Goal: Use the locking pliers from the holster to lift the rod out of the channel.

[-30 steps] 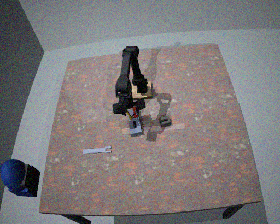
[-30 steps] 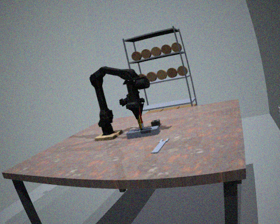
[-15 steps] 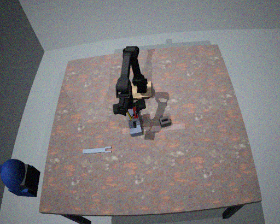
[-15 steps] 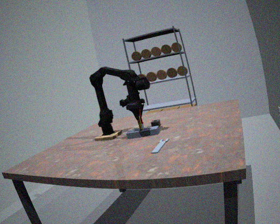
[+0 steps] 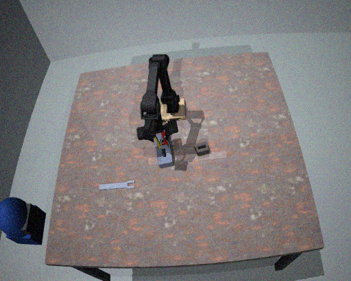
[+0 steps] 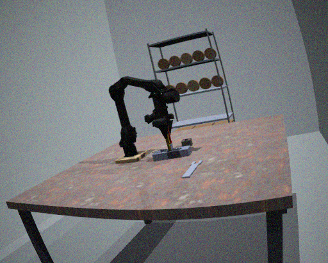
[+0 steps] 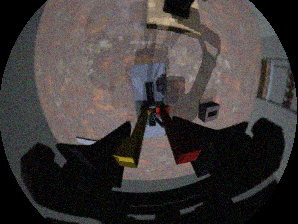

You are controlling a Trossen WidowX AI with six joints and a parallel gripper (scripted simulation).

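Observation:
The locking pliers [image 5: 164, 138] [image 6: 170, 141] [image 7: 186, 156], with one yellow and one red handle, stand upright, jaws down, over the blue-grey channel block [image 5: 165, 162] [image 6: 160, 156] [image 7: 141, 76]. My gripper [image 5: 160, 133] [image 6: 167, 129] [image 7: 152, 121] is shut on the pliers: its black fingers bear on the outsides of the two handles, which are spread apart. The jaws are at the dark slot in the block; how deep they reach is too small to tell. The rod cannot be told apart from the dark slot. The holster [image 5: 202, 149] [image 6: 187, 141] [image 7: 209, 111], a small dark slotted box, is empty.
A flat pale bar with a forked end [image 5: 113, 186] [image 6: 191, 170] lies on the table [image 5: 194, 219] [image 6: 117, 189], apart from the block. The arm's wooden base [image 5: 181, 111] [image 6: 130, 159] is behind the block. A shelf rack stands beyond the table.

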